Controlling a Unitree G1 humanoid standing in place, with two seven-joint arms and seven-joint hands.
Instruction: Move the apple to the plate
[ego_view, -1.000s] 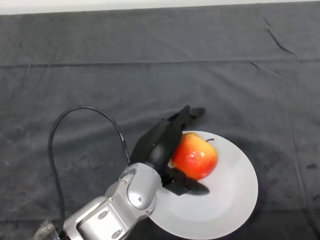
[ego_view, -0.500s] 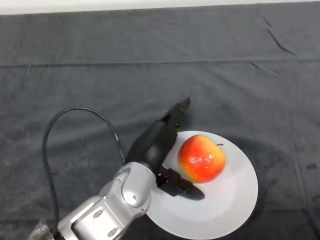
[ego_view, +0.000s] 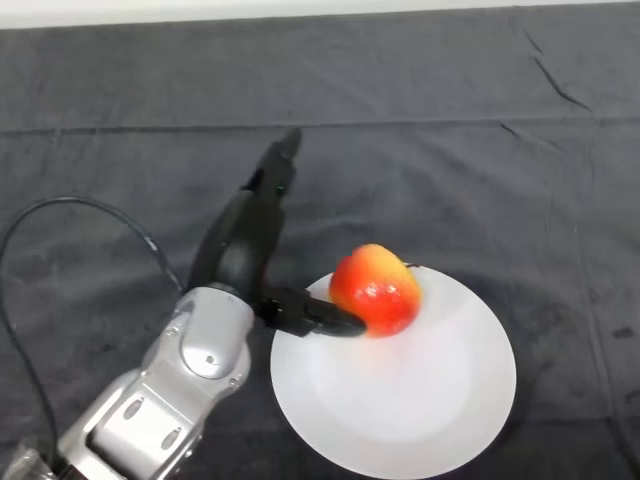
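A red and yellow apple (ego_view: 375, 290) rests on the upper left part of a white round plate (ego_view: 420, 390), leaning toward the plate's left rim. My left hand (ego_view: 240, 245) is to the left of the apple, over the dark cloth, and it is open. Its fingers (ego_view: 280, 160) point up and to the right in the view, away from the apple. The thumb (ego_view: 310, 318) reaches right over the plate's rim, and its tip touches or nearly touches the apple's lower left side.
A dark cloth (ego_view: 480, 170) covers the whole table, with creases across the far part. A pale strip (ego_view: 300, 10) runs along the far edge.
The hand let go of the apple and drew back to the left and up the view. The apple stayed on the plate and shifted slightly toward its left rim.
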